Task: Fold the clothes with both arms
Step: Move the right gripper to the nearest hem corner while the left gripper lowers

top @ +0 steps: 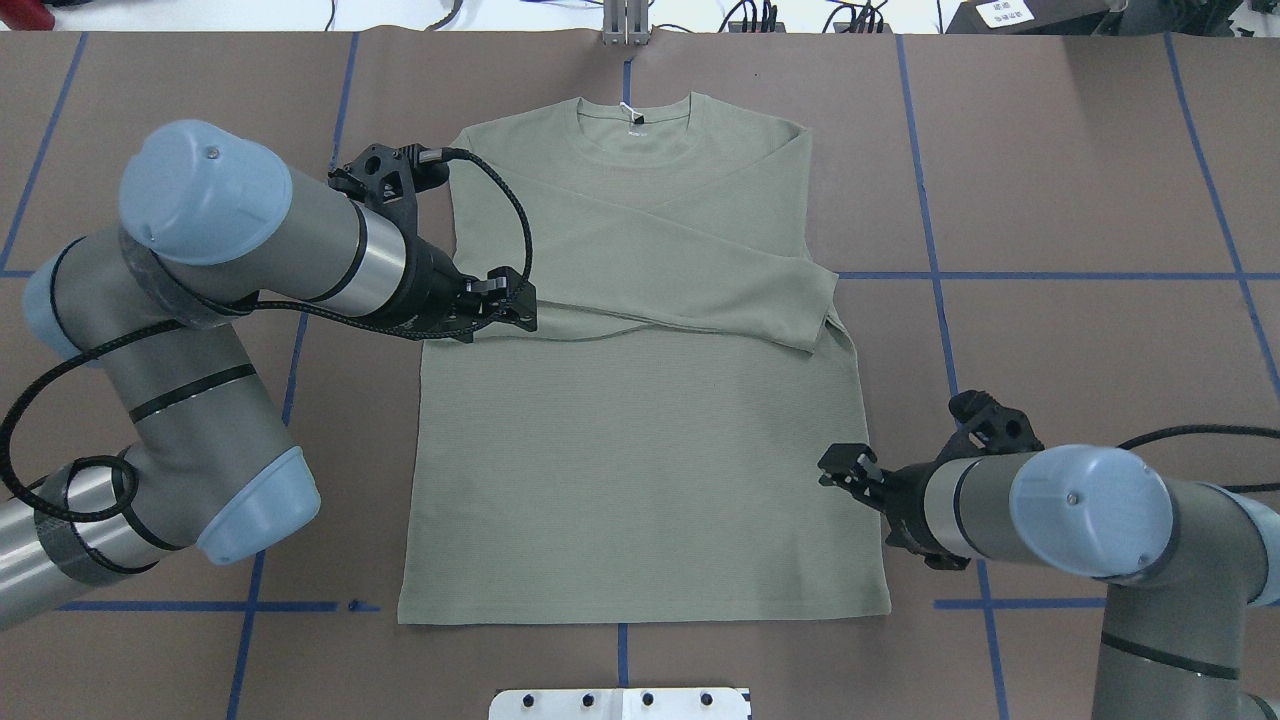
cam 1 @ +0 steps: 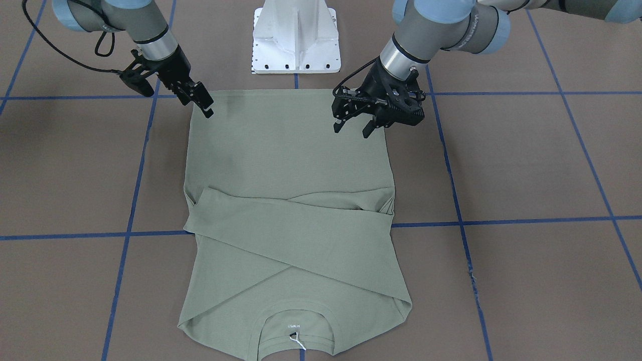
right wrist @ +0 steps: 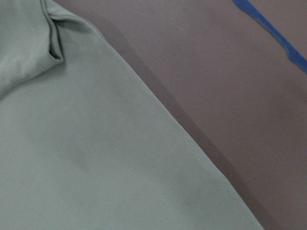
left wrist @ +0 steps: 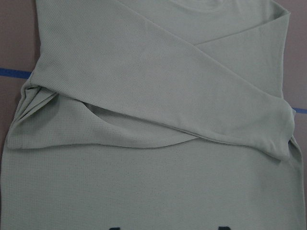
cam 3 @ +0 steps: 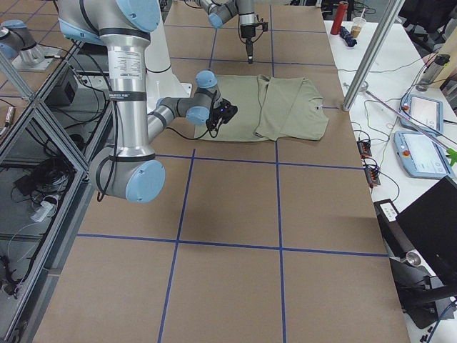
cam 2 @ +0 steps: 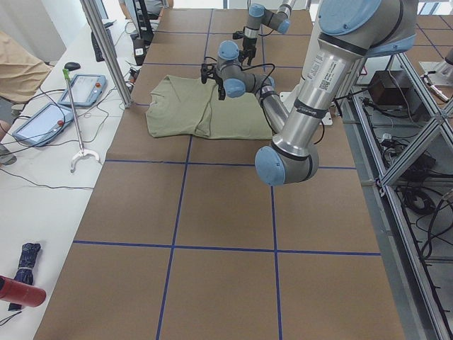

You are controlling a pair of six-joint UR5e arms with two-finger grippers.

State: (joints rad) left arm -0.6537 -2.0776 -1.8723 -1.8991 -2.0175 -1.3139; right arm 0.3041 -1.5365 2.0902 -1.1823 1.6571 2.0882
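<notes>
The left hand [cam 1: 352,129] hangs above the shirt [top: 640,470] with its two fingers spread apart and nothing between them. Seen from overhead, it sits over the garment's side edge on the robot's left, about level with the folded sleeves [top: 690,270]. The right hand [top: 838,468] is at the opposite side edge, nearer the hem [top: 640,612]. Whether its fingers are apart or together cannot be told from these views, though no cloth looks lifted there.

The shirt lies flat on the brown surface [top: 1050,180], with its collar [top: 635,128] away from the robot and its hem toward the white pedestal [cam 1: 297,45]. Both sleeves are laid across the chest and cross one another, so the outline is close to a plain rectangle.

This looks like a light, soft knit that will sag between two grips and drape rather than hold a crease. The best holds are probably the two hem corners, each pinched through both layers of cloth and lifted together. From there the lower half could be carried up toward the collar. The crossed sleeves lie loose and could slide if the cloth is dragged or raised unevenly.
</notes>
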